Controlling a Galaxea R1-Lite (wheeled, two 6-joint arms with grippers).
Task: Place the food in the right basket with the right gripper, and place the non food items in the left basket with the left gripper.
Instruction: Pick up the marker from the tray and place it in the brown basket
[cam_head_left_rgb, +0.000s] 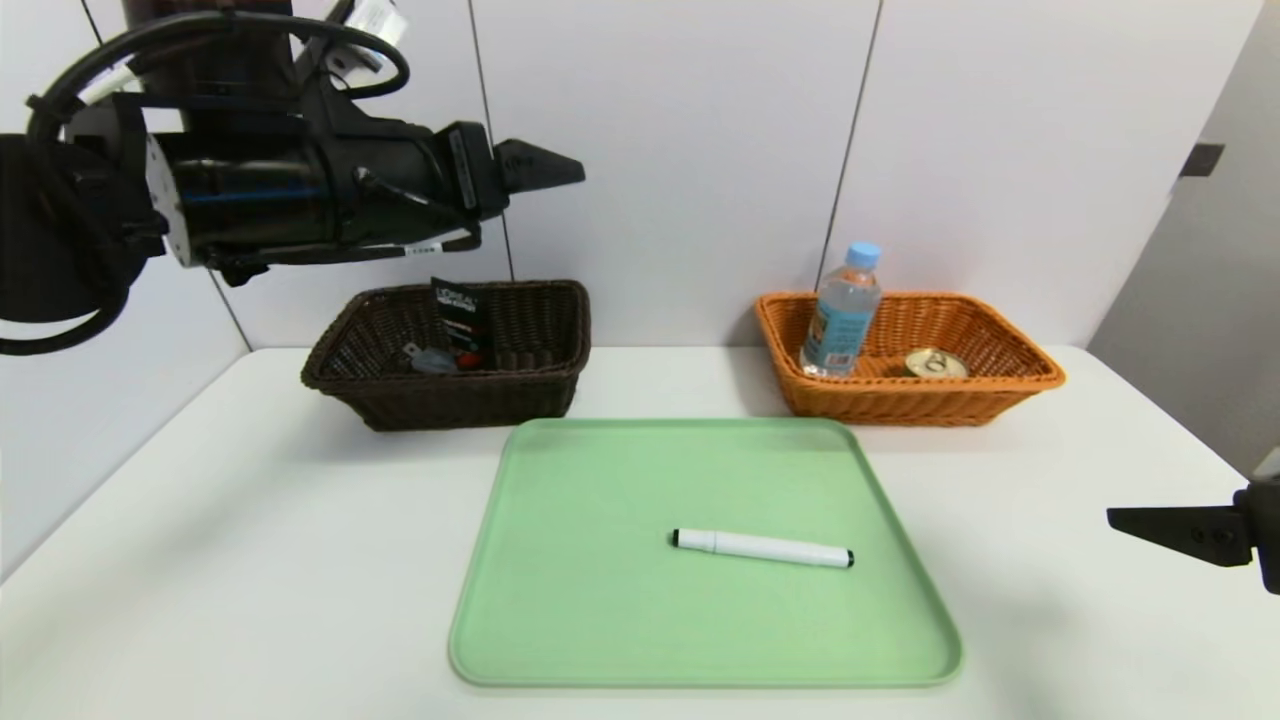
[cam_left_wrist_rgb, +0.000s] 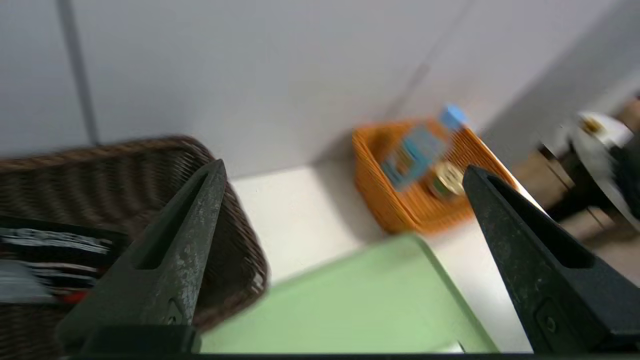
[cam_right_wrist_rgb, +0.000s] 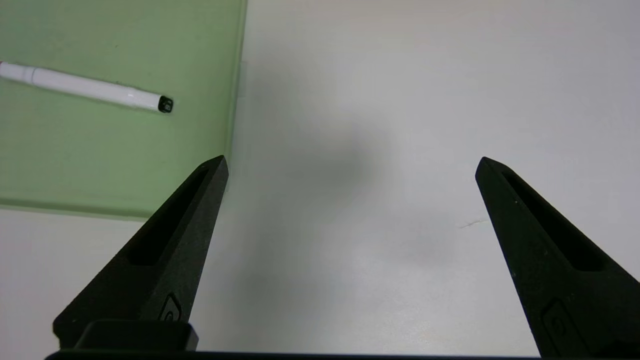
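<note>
A white marker with black ends (cam_head_left_rgb: 762, 548) (cam_right_wrist_rgb: 85, 88) lies alone on the green tray (cam_head_left_rgb: 560, 620) (cam_left_wrist_rgb: 350, 300) (cam_right_wrist_rgb: 75, 160). The dark brown left basket (cam_head_left_rgb: 520, 385) (cam_left_wrist_rgb: 150, 165) holds a black packet (cam_head_left_rgb: 457, 312) (cam_left_wrist_rgb: 55, 245) and small items. The orange right basket (cam_head_left_rgb: 1000, 385) (cam_left_wrist_rgb: 380, 200) holds a water bottle (cam_head_left_rgb: 842, 312) (cam_left_wrist_rgb: 420, 150) and a can (cam_head_left_rgb: 935, 363) (cam_left_wrist_rgb: 448, 178). My left gripper (cam_head_left_rgb: 560, 168) (cam_left_wrist_rgb: 345, 170) hangs open and empty high above the left basket. My right gripper (cam_head_left_rgb: 1130, 520) (cam_right_wrist_rgb: 350, 162) is open and empty, low over bare table right of the tray.
The white table (cam_head_left_rgb: 200, 560) (cam_right_wrist_rgb: 400, 100) meets a grey panelled wall (cam_head_left_rgb: 700, 150) just behind the baskets. The tray sits in front of and between the two baskets. A dark fixture (cam_head_left_rgb: 1200, 160) is on the wall at far right.
</note>
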